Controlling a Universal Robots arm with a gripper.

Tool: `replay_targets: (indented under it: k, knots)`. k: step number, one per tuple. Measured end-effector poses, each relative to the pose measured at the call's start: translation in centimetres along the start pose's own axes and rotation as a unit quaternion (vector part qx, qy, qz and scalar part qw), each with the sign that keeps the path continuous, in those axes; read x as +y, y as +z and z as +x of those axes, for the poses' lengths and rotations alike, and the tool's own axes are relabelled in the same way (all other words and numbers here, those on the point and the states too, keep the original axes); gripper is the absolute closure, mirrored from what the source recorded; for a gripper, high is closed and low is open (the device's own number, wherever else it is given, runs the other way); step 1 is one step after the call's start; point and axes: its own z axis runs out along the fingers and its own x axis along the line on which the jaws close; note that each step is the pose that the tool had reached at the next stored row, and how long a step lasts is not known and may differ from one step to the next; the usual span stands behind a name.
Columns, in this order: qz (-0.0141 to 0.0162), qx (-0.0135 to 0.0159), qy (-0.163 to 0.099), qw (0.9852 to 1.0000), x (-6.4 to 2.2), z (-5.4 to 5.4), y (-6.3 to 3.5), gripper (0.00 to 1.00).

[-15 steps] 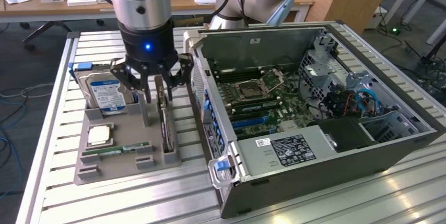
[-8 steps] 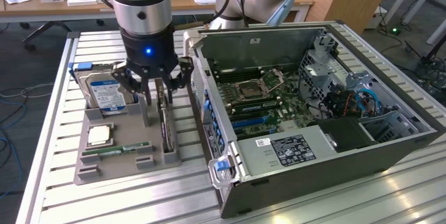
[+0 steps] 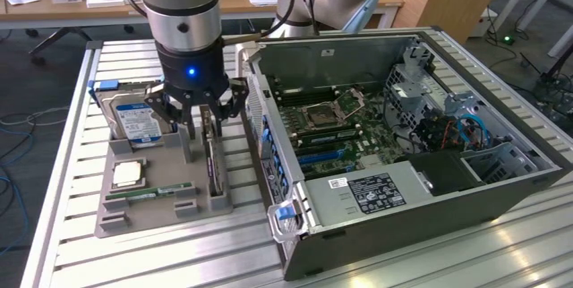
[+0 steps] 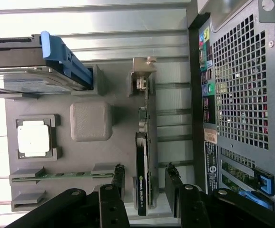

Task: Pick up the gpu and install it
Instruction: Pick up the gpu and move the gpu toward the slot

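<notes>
Seen from the exterior view, the pincer (image 3: 198, 120) hangs low over the grey parts tray (image 3: 143, 217) on the slatted bench (image 3: 179, 254), to the exterior view's left of the open computer case (image 3: 403, 231). The gpu (image 3: 212, 160) stands on its long edge in a slot along the tray's side nearest the case, its far end right under the pincer. In the wrist view the pincer (image 4: 144, 175) is spread wide and empty, with one finger on each side of the gpu (image 4: 142, 161) and neither touching it, as far as I can see. I'd judge the card light, stiff and fragile. It is best pinched across its flat faces near the upper edge, clear of the bracket and contacts.
</notes>
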Motion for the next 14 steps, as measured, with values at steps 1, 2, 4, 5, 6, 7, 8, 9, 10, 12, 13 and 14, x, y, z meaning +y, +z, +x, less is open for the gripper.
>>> replay_targets:
  k: [1, 2, 4, 5, 6, 7, 8, 9, 10, 12, 13, 14]
  knots:
    - [0.0, 0.0, 0.0, 1.0, 0.0, 0.0, 0.01, 0.53]
    - [-0.0001, -0.0001, 0.0, 1.0, 0.0, 0.0, 0.03, 0.53]
    - [-0.0002, -0.0002, 0.0, 1.0, 0.01, -0.01, 0.11, 0.53]
    - [-0.0002, -0.0001, 0.0, 1.0, 0.01, -0.04, 0.15, 0.53]
    - [-0.0001, -0.0001, 0.0, 1.0, 0.0, -0.1, 0.22, 0.53]
    - [-0.0001, -0.0001, 0.0, 1.0, 0.0, -0.16, 0.32, 0.53]
    - [-0.0002, -0.0002, 0.0, 1.0, 0.0, -0.2, 0.45, 0.53]
    - [-0.0001, -0.0001, 0.0, 1.0, 0.0, -0.23, 0.59, 0.53]
    - [-0.0001, -0.0001, 0.0, 1.0, 0.0, -0.26, 0.74, 0.53]
    - [-0.0001, -0.0001, 0.0, 1.0, -0.01, -0.28, 0.88, 0.53]
    - [0.0, 0.0, 0.0, 1.0, -0.01, -0.28, 0.88, 0.53]
    - [0.0, 0.0, 0.0, 1.0, -0.01, -0.28, 0.89, 0.53]
